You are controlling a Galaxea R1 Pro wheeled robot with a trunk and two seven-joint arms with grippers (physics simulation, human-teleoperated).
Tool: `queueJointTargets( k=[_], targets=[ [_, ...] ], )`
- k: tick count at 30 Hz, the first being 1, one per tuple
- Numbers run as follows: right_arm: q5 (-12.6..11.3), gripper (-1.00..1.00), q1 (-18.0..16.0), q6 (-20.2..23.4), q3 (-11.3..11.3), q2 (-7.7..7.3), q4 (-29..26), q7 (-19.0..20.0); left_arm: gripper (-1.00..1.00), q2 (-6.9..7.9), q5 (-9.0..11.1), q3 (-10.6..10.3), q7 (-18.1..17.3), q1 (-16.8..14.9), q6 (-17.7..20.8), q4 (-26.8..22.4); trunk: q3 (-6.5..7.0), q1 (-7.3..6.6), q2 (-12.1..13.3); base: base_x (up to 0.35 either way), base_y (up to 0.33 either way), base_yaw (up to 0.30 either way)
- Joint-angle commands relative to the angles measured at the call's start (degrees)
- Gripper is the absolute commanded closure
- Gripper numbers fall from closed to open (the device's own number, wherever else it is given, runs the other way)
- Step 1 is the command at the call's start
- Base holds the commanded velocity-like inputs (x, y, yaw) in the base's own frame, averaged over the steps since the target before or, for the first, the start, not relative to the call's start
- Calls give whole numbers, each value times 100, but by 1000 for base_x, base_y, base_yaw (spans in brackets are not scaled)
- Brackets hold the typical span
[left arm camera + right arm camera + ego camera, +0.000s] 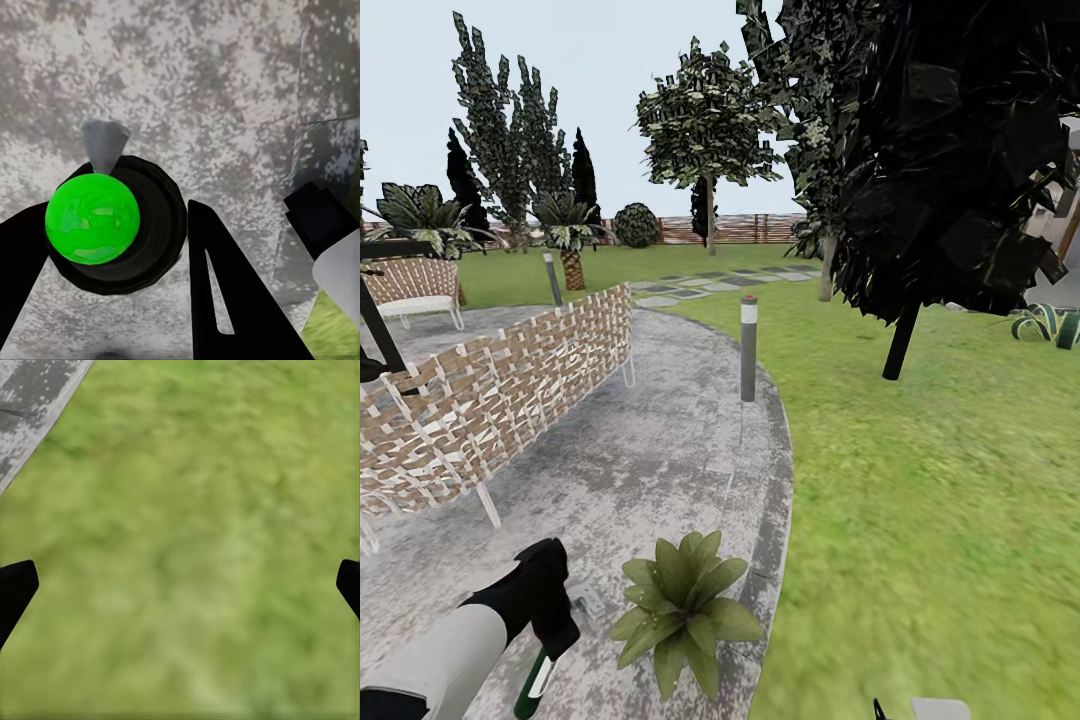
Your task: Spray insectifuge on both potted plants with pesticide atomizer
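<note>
My left gripper (553,632) is shut on the pesticide atomizer (534,686), a dark green bottle with a white label that hangs low over the stone patio. In the left wrist view the atomizer (105,225) shows from above as a round black body with a bright green cap and a grey cone nozzle, held between the two black fingers (225,300). One of the potted plants (680,605), a rosette of broad green leaves, stands on the patio just right of the atomizer; the leaves hide its pot. My right gripper (180,585) is open over grass.
A woven wicker bench (500,400) stands at the left on the grey patio (660,450). A grey bollard lamp (748,345) rises at the patio's edge. Lawn (940,500) spreads to the right under a dark tree (950,150). A slatted fence (740,230) closes the back.
</note>
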Motion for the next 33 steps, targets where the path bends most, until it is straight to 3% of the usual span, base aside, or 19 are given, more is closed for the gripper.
queueJointTargets(
  k=[1,6,15,21,28,33],
  targets=[
    [60,-100,-4,-18,-30,-1,8,-29,100,-2,-25,-24,-40,-1,37,-16,-8,-1,-3,0,0,0],
    [60,-100,-4,-18,-30,-1,8,-29,100,-13,-26,-13,-38,-9,51,-73,-47,-1,-3,0,0,0],
    [60,-100,-4,-18,-30,-4,8,-29,100,27,-34,-14,-24,-27,52,-80,-290,197,-363,0,0,0],
    [60,-100,-4,-18,-30,-1,8,-29,100,207,-27,-7,10,4,39,-28,-412,328,-604,0,0,0],
    [60,-100,-4,-18,-30,-1,8,-29,100,199,24,46,353,77,26,-33,-413,328,-604,0,0,0],
    [60,-100,-4,-18,-30,-4,8,-29,100,132,41,33,357,2,48,-97,-413,328,-604,0,0,0]
  ],
)
